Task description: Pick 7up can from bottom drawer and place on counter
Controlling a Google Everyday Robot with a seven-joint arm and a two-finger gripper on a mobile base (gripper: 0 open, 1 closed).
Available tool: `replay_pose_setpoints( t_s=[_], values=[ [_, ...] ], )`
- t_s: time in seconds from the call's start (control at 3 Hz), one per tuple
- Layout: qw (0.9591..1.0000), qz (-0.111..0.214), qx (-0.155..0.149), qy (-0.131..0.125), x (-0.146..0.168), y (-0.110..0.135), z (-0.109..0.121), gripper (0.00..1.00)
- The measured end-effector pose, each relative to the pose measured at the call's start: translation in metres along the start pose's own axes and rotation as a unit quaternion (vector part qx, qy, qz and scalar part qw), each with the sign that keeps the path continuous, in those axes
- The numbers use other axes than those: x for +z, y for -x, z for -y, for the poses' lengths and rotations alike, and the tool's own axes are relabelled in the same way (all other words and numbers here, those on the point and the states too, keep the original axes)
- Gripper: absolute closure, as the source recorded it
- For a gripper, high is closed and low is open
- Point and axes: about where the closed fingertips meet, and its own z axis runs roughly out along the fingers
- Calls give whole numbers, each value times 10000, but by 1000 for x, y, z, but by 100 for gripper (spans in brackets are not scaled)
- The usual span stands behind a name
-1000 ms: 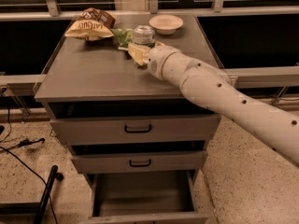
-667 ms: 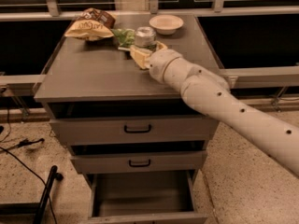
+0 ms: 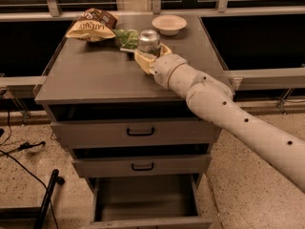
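Observation:
The 7up can stands upright at the back middle of the counter, its silver top showing. My gripper reaches in from the right on a long white arm, and its tan fingers sit on either side of the can's lower half, closed on it. The bottom drawer is pulled out below, and its grey floor shows nothing inside.
A green crinkled snack bag lies right behind the can on its left. A brown and yellow chip bag is at the back left and a white bowl at the back right. The two upper drawers are shut. Black cables lie on the floor at the left.
The can and my gripper have shifted slightly forward and lower over the counter. The arm has come down a little. The bags, the bowl and the drawers have not moved.

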Motion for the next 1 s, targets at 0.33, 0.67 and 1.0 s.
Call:
replay_pose_setpoints(
  t_s=[0.33, 0.67, 1.0],
  values=[
    [9997, -199, 98, -107, -5, -9, 10, 100],
    [9992, -323, 161, -168, -8, -16, 16, 100],
    [9992, -331, 190, -152, -7, -22, 17, 100]
  ],
)
